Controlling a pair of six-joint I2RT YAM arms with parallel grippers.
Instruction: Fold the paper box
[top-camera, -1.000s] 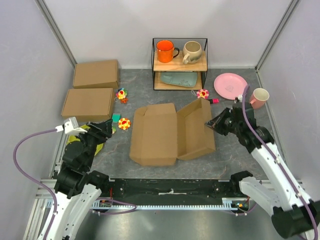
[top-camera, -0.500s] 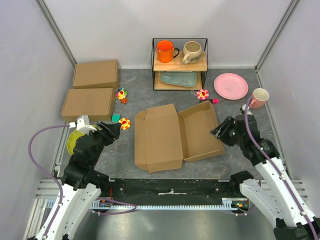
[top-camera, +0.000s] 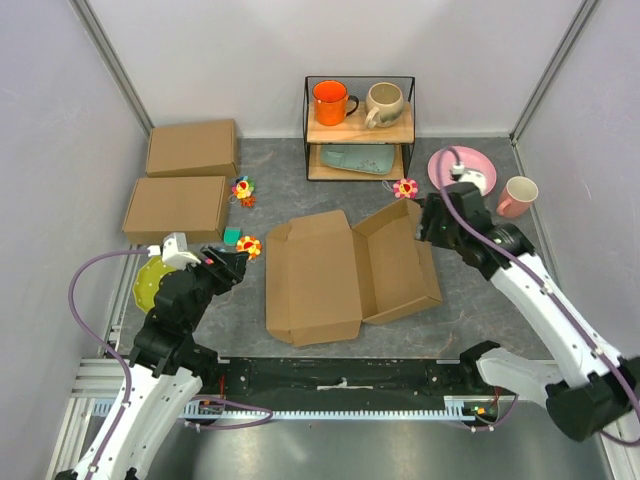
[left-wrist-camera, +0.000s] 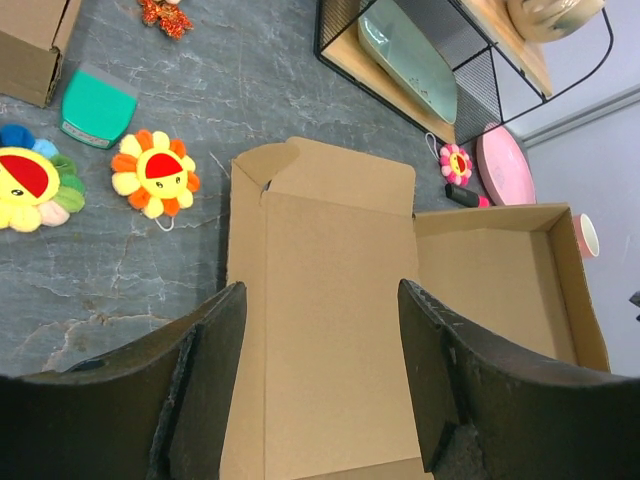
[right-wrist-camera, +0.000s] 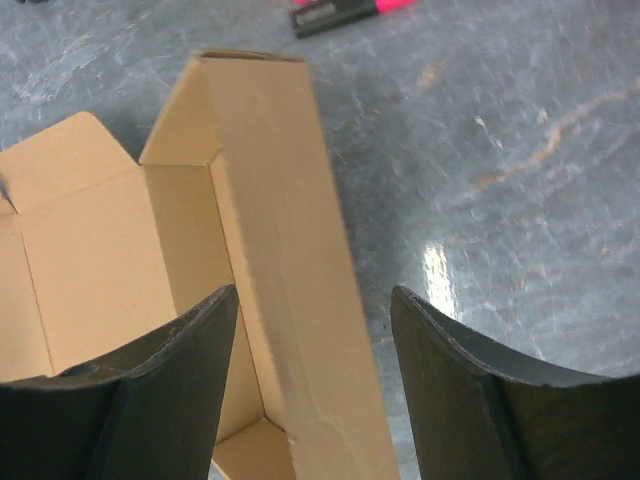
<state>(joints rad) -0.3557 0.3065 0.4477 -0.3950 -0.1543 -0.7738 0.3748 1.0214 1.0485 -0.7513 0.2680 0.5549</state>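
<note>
Since a second ago the right end effector (top-camera: 425, 215) has let go of the paper box (top-camera: 350, 275) and pulled back to its far right corner, while the left arm has reached in closer. At the far left, two closed cardboard boxes (top-camera: 175, 208) sit one behind the other on the tabletop (top-camera: 240, 310). The left end effector (top-camera: 235, 262) hangs near the open box's left edge with its fingers spread wide and nothing between them, just beside a plush flower (top-camera: 248, 246). The paper box lies open mid-tabletop, lid panel flat on the left and shallow tray on the right with its walls standing. The right end effector is wide too; in its blurred wrist view it seems to straddle the tray's right wall (right-wrist-camera: 270, 200) without touching it. Behind it lies a pink plate (top-camera: 478, 180), with a pink mug (top-camera: 518, 195) further right.
</note>
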